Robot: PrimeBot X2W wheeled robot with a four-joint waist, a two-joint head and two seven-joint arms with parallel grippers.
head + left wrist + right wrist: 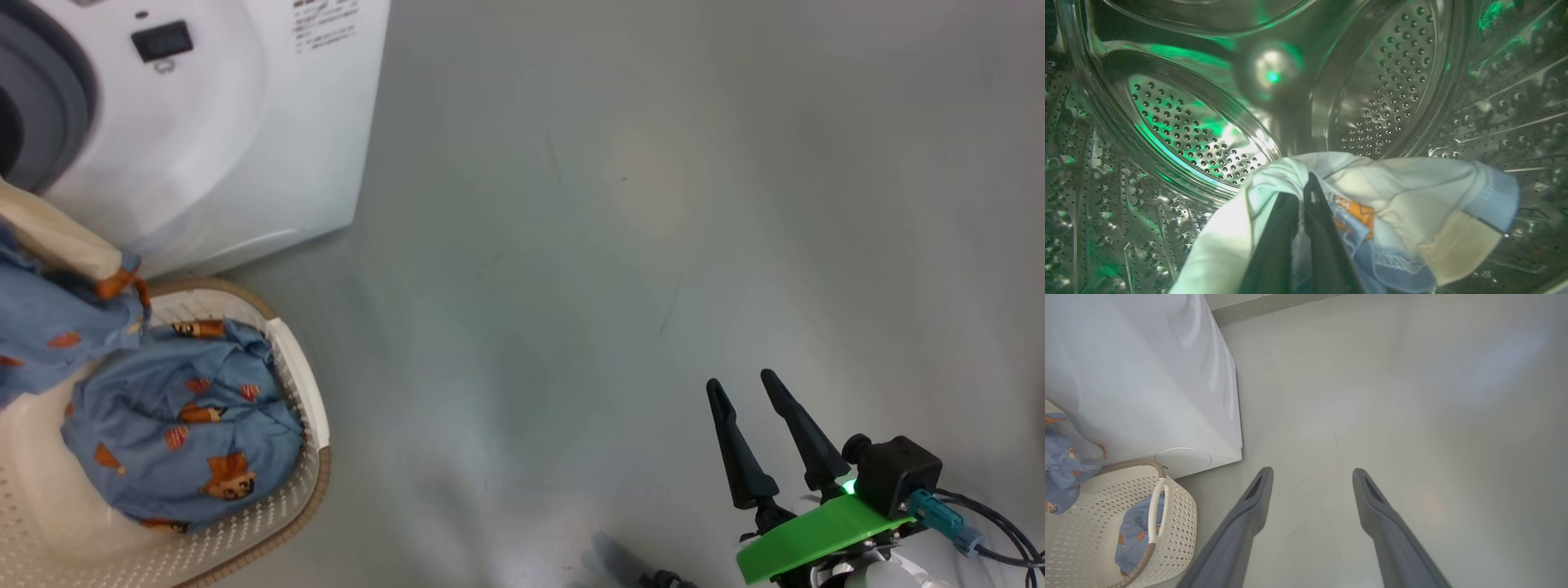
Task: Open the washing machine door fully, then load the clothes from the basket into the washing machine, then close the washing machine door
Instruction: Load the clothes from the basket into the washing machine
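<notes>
Holding a white and cream garment (1412, 196) with blue trim inside the steel drum (1188, 122): left gripper (1301, 190) pinched tight on it, deep in the washing machine (245, 147). Right gripper (741, 381) spread wide, carrying nothing, over the floor (612, 245), well apart from the work.

Risk: a blue printed tail (49, 327), apparently the same piece, hangs outside the opening above the basket (304, 384). If I let go here, its weight could drag the garment back out, or it could lie across the seal for the door to trap.

Basket: one blue printed bundle (180, 416), not yet loaded.
</notes>
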